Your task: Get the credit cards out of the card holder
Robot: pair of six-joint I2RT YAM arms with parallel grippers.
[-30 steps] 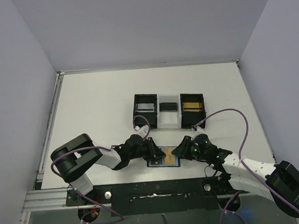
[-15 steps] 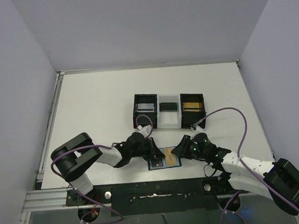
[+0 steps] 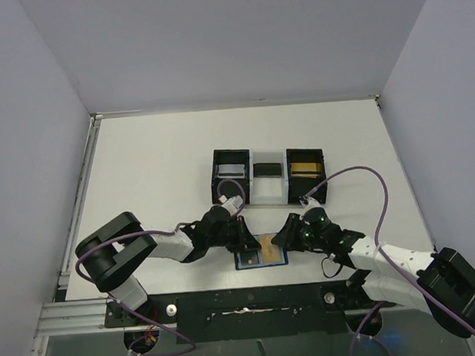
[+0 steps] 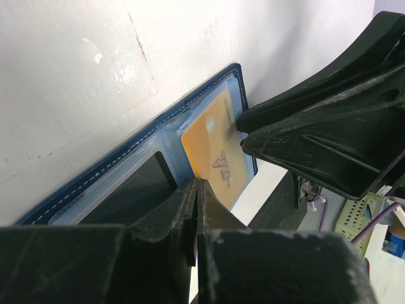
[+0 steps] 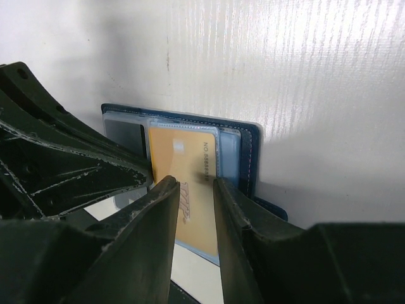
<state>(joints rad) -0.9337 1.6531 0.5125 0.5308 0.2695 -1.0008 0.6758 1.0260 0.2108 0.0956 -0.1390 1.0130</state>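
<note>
The card holder [image 3: 260, 253] lies spread open near the table's front edge, a dark blue wallet [image 4: 95, 183]. A gold credit card [image 3: 272, 246] sits in its right pocket, partly slid out [image 5: 183, 158]. A dark card [image 4: 136, 190] fills the left pocket. My left gripper [image 4: 197, 183] is shut, its tips down on the wallet's middle at the gold card's [image 4: 212, 149] edge, with nothing visible between them. My right gripper [image 5: 192, 187] is open, its two fingers standing over the gold card from the right. In the top view the left gripper [image 3: 246, 241] and the right gripper [image 3: 287, 235] flank the wallet.
Behind the wallet stand two black open-top boxes joined by a white tray [image 3: 257, 194]. The left box holds a silver card [image 3: 230, 170], the middle slot a dark card [image 3: 267, 170], the right box a gold card [image 3: 306, 167]. The table's front edge [image 3: 253, 291] lies just below the wallet.
My left gripper has closed fully and edged slightly right onto the wallet. The right gripper has stayed over the gold card, barely shifting.
</note>
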